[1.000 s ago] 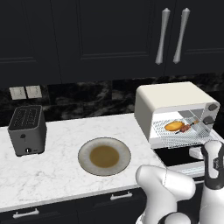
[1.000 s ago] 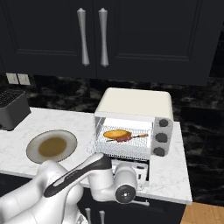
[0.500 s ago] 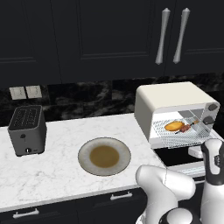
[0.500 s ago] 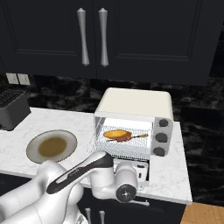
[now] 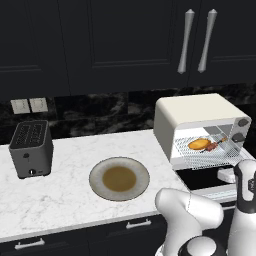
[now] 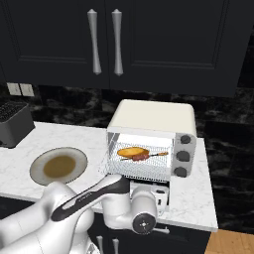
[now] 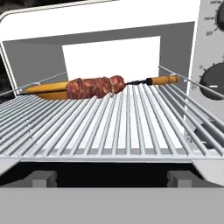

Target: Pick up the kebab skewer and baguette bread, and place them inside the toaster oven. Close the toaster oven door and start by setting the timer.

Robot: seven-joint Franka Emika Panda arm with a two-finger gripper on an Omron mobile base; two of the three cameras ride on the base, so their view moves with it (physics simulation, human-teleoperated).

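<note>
The cream-white toaster oven [image 5: 195, 112] [image 6: 154, 116] stands at the counter's right end. Its toaster oven door [image 5: 202, 178] is folded down flat. On the wire rack inside lie the golden baguette bread [image 5: 199, 144] [image 6: 131, 151] [image 7: 46, 90] and, just in front of it, the kebab skewer [image 5: 216, 145] [image 6: 144, 157] [image 7: 96, 86]. My gripper [image 5: 229, 175] [image 6: 159, 192] [image 7: 111, 178] hovers low over the lowered door, facing the rack's front edge. It is open and holds nothing.
A round plate [image 5: 119, 178] [image 6: 58, 166] with a brown centre lies mid-counter. A dark slot toaster [image 5: 31, 148] [image 6: 12, 124] stands at the left. Three dark knobs [image 6: 182, 156] run down the oven's right front. Dark cabinets hang above.
The hand has shifted only slightly in front of the oven. The food and the door lie where they were, and the jaws stay open.
</note>
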